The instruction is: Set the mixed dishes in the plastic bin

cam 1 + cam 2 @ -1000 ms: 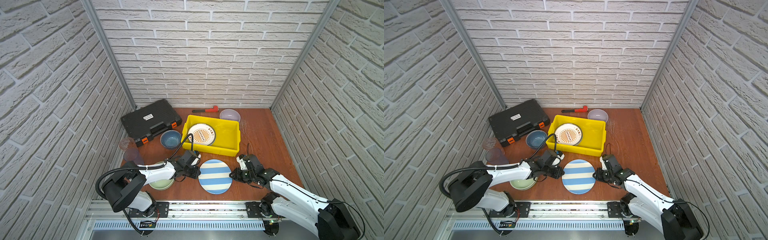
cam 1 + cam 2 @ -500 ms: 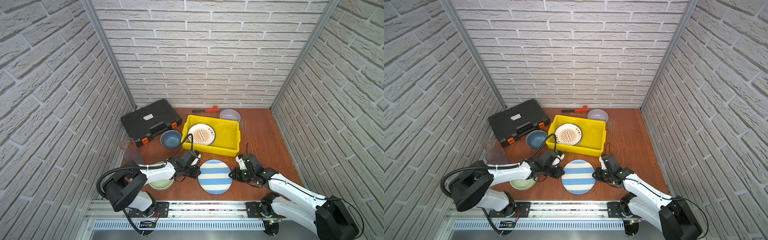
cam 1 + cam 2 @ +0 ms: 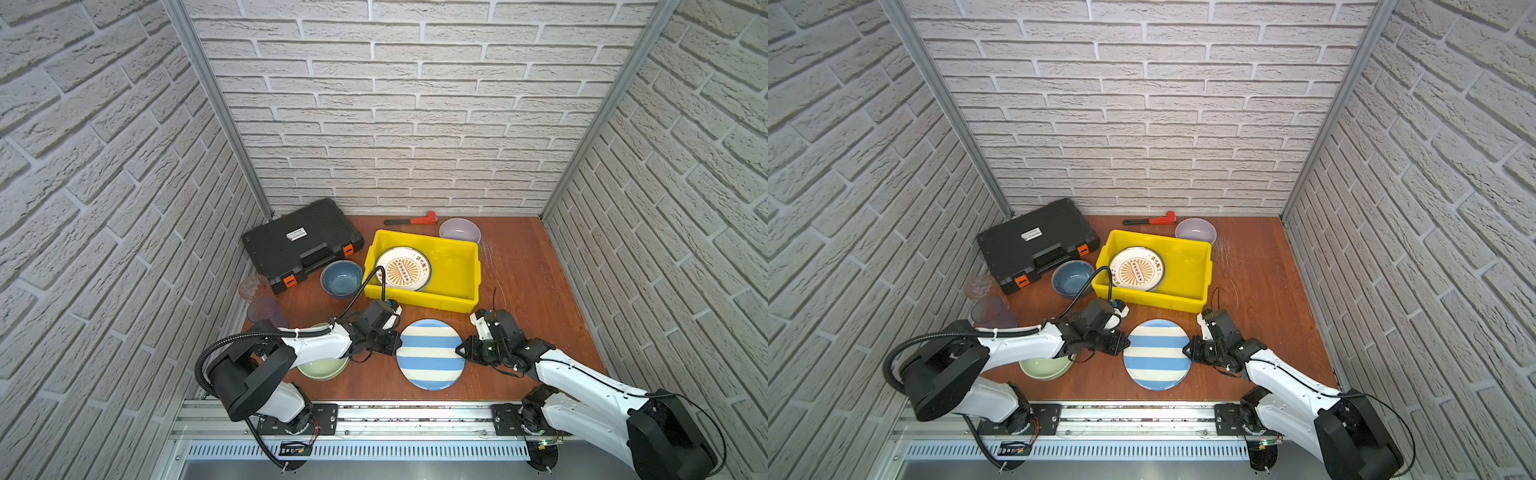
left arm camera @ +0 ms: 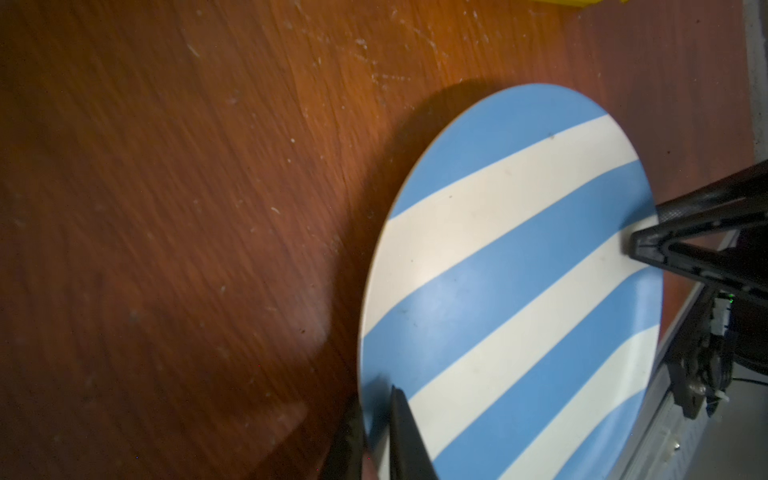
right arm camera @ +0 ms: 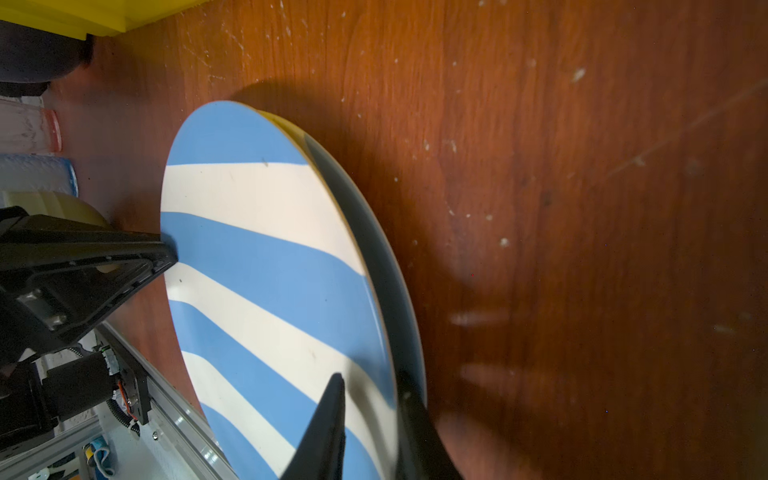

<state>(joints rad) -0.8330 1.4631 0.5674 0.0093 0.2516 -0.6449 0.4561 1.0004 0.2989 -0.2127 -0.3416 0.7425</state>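
Left tool [image 3: 395, 345] clamps one rim of the striped plate [image 3: 430, 353] and right tool is part open around the opposite rim, low at the bench [image 3: 519, 270], just in front of the plastic bin [image 3: 419, 297]. Likely they'll share a wide, flat load.

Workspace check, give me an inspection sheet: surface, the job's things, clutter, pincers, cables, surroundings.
Surface: reddish wooden table, scratched, with whitish specks.
Job's things: sunburst plate lies in the yellow bin. The striped plate sits on a dark plate in front of the bin. Blue bowl, green bowl, lavender bowl, pinkish tumbler and bluish tumbler are outside the bin.
Clutter: black tool case, red pipe wrench at the back.
Pincers: left pincer is closed on one rim of the striped plate, right pincer is part open around the opposite rim.
Cables: the left arm's black cable loops up by the bin's near corner.
Surroundings: brick-pattern walls, metal rail in front.
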